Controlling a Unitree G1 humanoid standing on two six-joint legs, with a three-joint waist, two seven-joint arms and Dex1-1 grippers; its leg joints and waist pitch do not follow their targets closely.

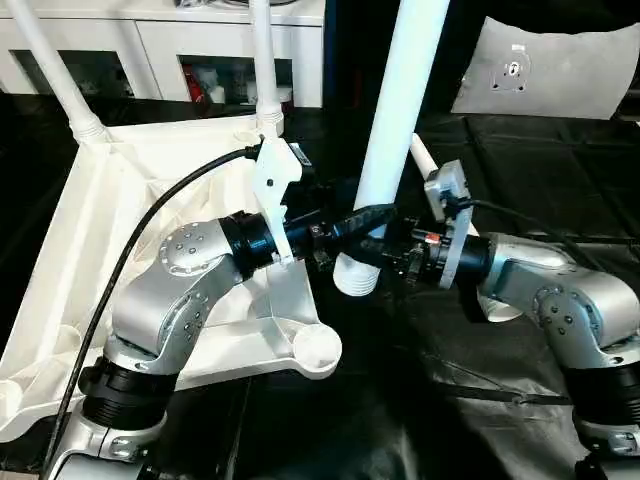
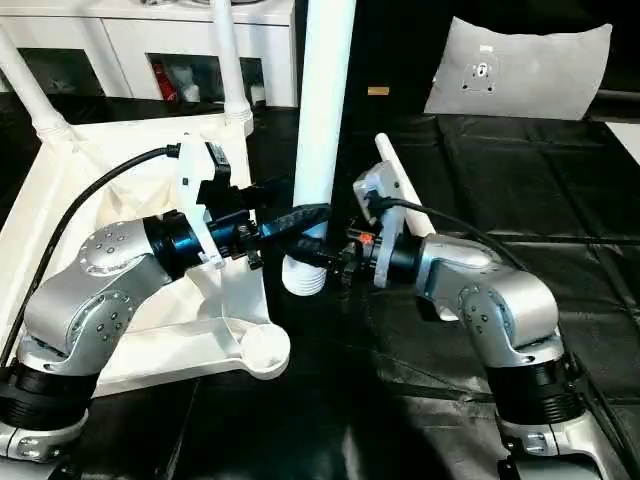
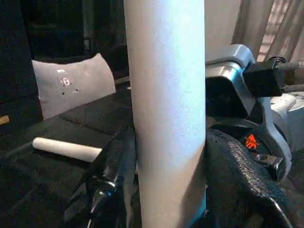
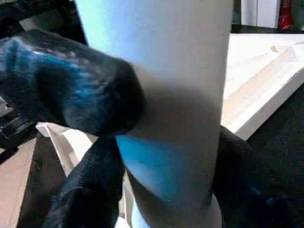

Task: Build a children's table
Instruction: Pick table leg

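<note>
The children's table top [image 1: 120, 200] lies upside down on the left, ribbed side up. Two legs [image 1: 55, 70] [image 1: 263, 60] stand in its far corner sockets. A third white leg [image 1: 400, 120] is held upright just past the top's right edge, its ribbed lower end [image 1: 355, 275] hanging over the black surface. My left gripper [image 1: 365, 225] is shut on this leg from the left, its fingers [image 3: 111, 161] pressed to both sides. From the right, my right gripper [image 1: 388, 250] also closes on it, fingers [image 4: 90, 190] against the shaft. The near corner socket [image 1: 318, 350] is empty. A fourth leg [image 3: 66, 148] lies on the black sheet behind my right wrist.
A grey cushion-like pad [image 1: 545, 65] leans at the back right. White cabinets [image 1: 200, 40] line the back wall. The black sheet [image 1: 400, 400] covers the work surface in front and to the right. A black cable [image 1: 130, 250] runs along my left arm.
</note>
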